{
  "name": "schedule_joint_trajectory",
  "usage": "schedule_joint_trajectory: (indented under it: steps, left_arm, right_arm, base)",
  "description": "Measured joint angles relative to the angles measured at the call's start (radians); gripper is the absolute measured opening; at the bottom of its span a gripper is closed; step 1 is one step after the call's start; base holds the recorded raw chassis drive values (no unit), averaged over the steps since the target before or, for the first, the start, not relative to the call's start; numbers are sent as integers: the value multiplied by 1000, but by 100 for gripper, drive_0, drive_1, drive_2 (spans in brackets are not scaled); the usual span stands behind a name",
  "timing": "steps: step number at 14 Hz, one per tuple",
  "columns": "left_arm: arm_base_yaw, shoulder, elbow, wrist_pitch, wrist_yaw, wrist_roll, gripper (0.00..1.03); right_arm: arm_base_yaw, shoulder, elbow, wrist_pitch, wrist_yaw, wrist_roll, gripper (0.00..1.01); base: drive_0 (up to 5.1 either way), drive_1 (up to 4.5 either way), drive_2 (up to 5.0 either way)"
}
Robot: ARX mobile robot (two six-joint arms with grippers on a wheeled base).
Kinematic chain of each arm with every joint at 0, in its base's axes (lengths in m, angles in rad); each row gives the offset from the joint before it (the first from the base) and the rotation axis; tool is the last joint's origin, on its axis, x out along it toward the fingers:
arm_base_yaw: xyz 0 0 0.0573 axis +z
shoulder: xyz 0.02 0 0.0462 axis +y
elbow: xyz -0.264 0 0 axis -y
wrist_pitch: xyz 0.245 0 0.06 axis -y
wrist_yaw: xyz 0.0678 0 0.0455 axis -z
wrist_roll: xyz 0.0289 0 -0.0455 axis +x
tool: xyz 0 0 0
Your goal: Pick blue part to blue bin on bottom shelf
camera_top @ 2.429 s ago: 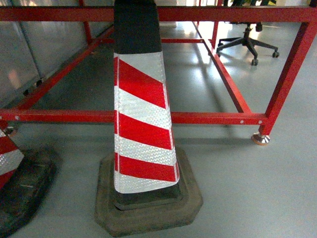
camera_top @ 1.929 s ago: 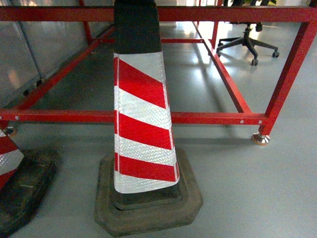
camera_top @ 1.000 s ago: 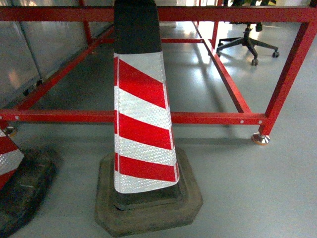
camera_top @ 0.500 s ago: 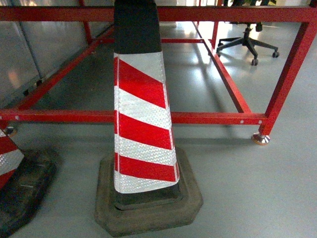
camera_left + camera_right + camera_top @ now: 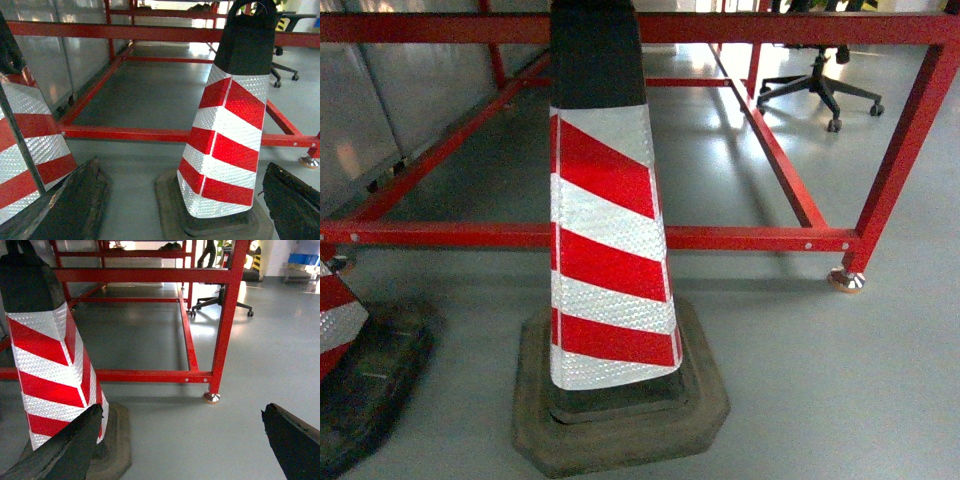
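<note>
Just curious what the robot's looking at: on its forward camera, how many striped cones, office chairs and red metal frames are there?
Striped cones: 2
Office chairs: 1
Red metal frames: 1
Total: 4

Almost nothing differs across the head views: the striped cone (image 5: 610, 240) and its rubber base (image 5: 620, 420) sit at the same place in frame.

A traffic cone (image 5: 605, 250) stands on the floor (image 5: 820, 380) just in front of the frame's (image 5: 740, 238) low front rail. A second cone (image 5: 345, 340) sits to its left; an office chair (image 5: 817, 80) stands far behind, to its right.
</note>
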State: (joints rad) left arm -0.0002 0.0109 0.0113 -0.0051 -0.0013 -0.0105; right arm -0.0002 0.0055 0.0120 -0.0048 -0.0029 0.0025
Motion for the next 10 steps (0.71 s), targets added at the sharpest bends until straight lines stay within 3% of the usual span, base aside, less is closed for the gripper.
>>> schedule_joint_trajectory:
  steps: [10]
  left_arm:
    - [0, 0, 0, 0, 1, 1, 98]
  right_arm:
    - [0, 0, 0, 0, 4, 2, 98]
  base:
    - [0, 0, 0]
